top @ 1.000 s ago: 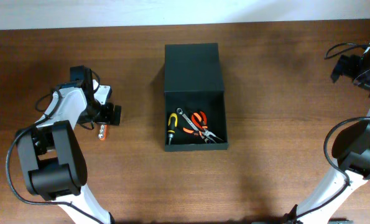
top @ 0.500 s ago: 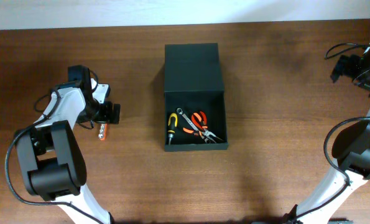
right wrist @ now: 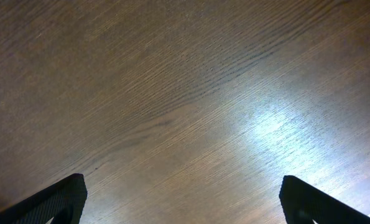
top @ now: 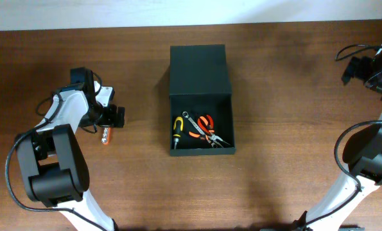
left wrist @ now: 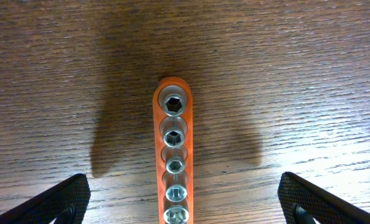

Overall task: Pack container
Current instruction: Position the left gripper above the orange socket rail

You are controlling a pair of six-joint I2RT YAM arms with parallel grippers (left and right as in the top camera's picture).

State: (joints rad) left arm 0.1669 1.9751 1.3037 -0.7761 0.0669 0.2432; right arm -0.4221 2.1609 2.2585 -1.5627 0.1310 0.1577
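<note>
The left pincer [left wrist: 185, 208] stands wide apart, its two dark fingertips [left wrist: 60, 199] at the lower corners of the wrist view, and it holds nothing. Between them, clear of both, an orange socket rail [left wrist: 173, 155] lies flat on the wooden desk [left wrist: 309, 74]. It carries a row of bright metal sockets [left wrist: 173, 103] with their hex mouths facing up, and its rounded end points away from the pincer. The right pincer [right wrist: 185, 202] is just as widely spread and empty, over bare wood at the far right of the desk. Well away from both arms, near the middle of the desk, sits the container [top: 200, 152], a dark matte box with its flap lid [top: 198, 69] thrown back flat toward the far edge. Inside the open tray lie a yellow-and-black screwdriver [top: 177, 128], a small wrench [top: 192, 122] and orange-handled pliers [top: 205, 123], close together. The rail lies on the desk to the box's left, outside it.
</note>
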